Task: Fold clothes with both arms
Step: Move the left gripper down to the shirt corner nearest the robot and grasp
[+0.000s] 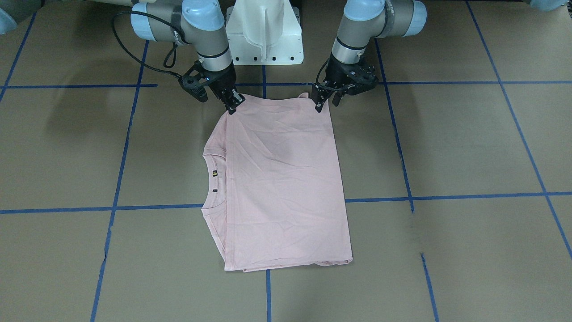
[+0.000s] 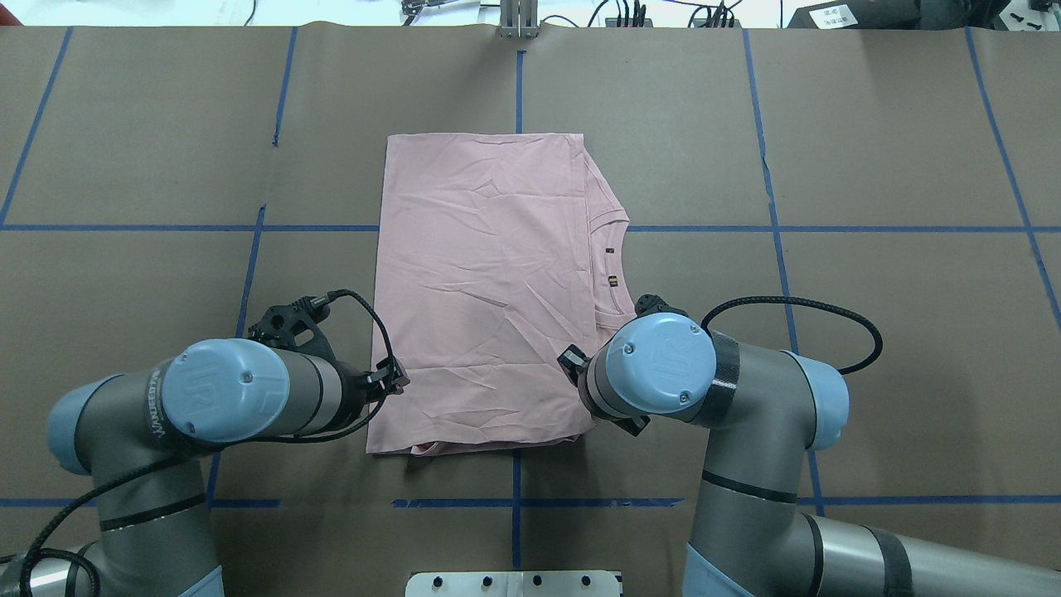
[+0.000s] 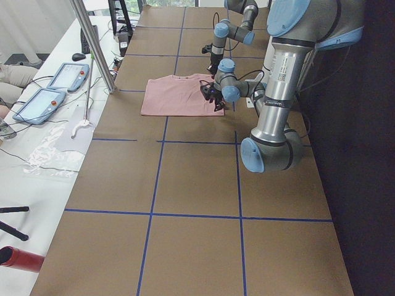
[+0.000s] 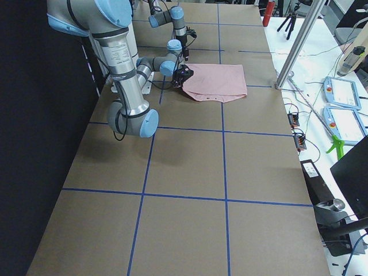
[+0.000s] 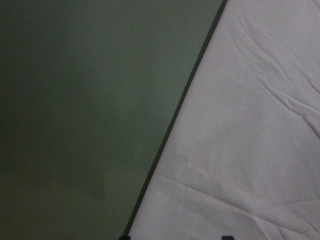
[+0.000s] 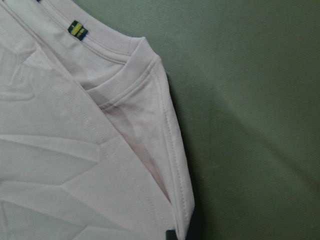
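Right tool (image 1: pixel 234 105) pinched the upper-left corner of the folded pink T-shirt (image 1: pixel 277 179); left tool (image 1: pixel 327 105) gaped beside its upper-right corner, fabric flat

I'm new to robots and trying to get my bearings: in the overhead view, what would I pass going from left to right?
Going across: left arm → left end effector → pink T-shirt → right arm.

exterior views: bright, even overhead light, sharp focus. soft diffuse shadows lie on the table (image 1: pixel 67 116). side views carry a black unlit band. wrist views: dim, soft; the t-shirt (image 5: pixel 240 125) reads greyish.
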{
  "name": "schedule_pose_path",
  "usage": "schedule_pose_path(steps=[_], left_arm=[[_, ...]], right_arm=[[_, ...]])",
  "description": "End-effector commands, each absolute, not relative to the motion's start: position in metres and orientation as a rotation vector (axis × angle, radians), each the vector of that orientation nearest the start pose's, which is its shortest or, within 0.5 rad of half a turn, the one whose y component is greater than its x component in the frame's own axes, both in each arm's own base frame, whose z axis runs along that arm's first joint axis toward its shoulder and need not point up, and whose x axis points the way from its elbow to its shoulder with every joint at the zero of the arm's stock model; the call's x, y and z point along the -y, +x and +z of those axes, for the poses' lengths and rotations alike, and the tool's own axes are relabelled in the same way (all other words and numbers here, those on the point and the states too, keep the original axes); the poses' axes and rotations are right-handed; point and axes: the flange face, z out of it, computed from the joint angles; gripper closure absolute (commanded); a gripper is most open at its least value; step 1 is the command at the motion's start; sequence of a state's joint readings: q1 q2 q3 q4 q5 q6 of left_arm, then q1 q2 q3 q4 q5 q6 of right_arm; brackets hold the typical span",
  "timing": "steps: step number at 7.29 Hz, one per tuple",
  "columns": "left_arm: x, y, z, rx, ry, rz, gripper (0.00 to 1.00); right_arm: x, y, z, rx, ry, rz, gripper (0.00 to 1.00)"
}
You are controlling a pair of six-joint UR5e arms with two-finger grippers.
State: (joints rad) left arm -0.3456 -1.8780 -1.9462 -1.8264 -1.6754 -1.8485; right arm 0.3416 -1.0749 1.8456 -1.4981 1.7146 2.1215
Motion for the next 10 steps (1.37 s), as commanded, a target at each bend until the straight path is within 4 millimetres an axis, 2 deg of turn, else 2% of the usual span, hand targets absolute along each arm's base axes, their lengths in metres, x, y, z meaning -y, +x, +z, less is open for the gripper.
schedule_pose_path(steps=[1,3,6,7,9,10], left_arm=[[0.288,0.510,0.304,-0.936,-0.119,-0.549,0.33],[0.277,0.527,0.321,-0.895,-0.127,-0.536,0.38],[0.274,0.528,0.319,-0.899,-0.136,-0.529,0.44],[0.274,0.527,0.320,-0.896,-0.136,-0.530,0.59],[0.273,0.527,0.319,-0.895,-0.137,-0.528,1.00],[0.272,0.522,0.310,-0.912,-0.136,-0.526,1.00]], right_arm=[[0.320,-0.546,0.255,0.846,-0.228,0.775,1.00],[0.320,-0.546,0.256,0.845,-0.228,0.776,1.00],[0.320,-0.546,0.256,0.845,-0.226,0.776,1.00],[0.320,-0.546,0.256,0.845,-0.226,0.776,1.00],[0.320,-0.546,0.256,0.846,-0.226,0.778,1.00],[0.320,-0.546,0.256,0.845,-0.224,0.779,1.00]])
